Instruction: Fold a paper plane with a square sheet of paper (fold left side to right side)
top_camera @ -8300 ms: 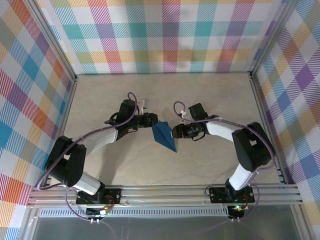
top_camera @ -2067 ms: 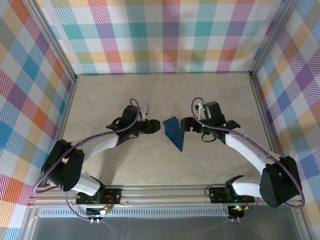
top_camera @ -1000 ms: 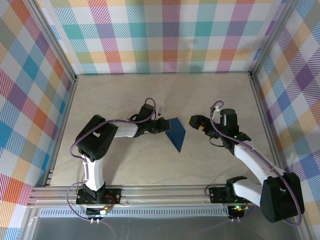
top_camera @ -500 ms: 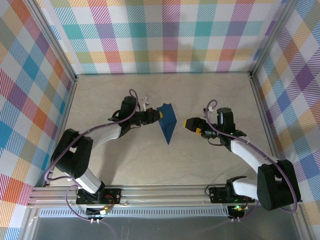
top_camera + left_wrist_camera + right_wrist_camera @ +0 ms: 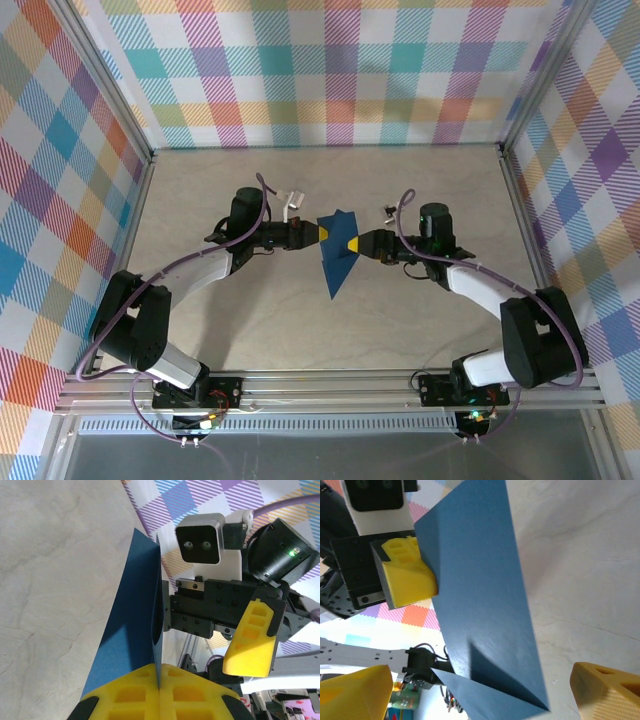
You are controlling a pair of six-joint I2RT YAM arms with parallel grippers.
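Right now I see the left pincer (image 5: 316, 235) clamped on the blue paper (image 5: 337, 255) above the middle of the bench (image 5: 420, 190), a pale, faintly marbled beige surface. From the left wrist camera the two yellow fingers of the left pincer (image 5: 159, 682) press flat together with the paper's edge (image 5: 135, 615) pinched in the seam between them, and the sheet rises away from them almost edge-on. The paper is creased into a long shape, broad at the far end and running to a point toward the near edge of the bench; I cannot tell whether that tip touches the surface. The right pincer (image 5: 356, 245) faces the left one from the other side of the sheet, with its jaws spread wide. On the right wrist camera its yellow fingers (image 5: 605, 690) sit at the two lower corners, with the paper (image 5: 480, 590) hanging between them and a folded flap showing at the bottom. I cannot tell whether either finger touches the sheet. The paper casts a soft shadow on the bench (image 5: 590, 555) beside it. Plaid wall panels (image 5: 330, 70) in pastel colours enclose the bench on three sides, and an aluminium rail (image 5: 330, 385) runs along the near edge.
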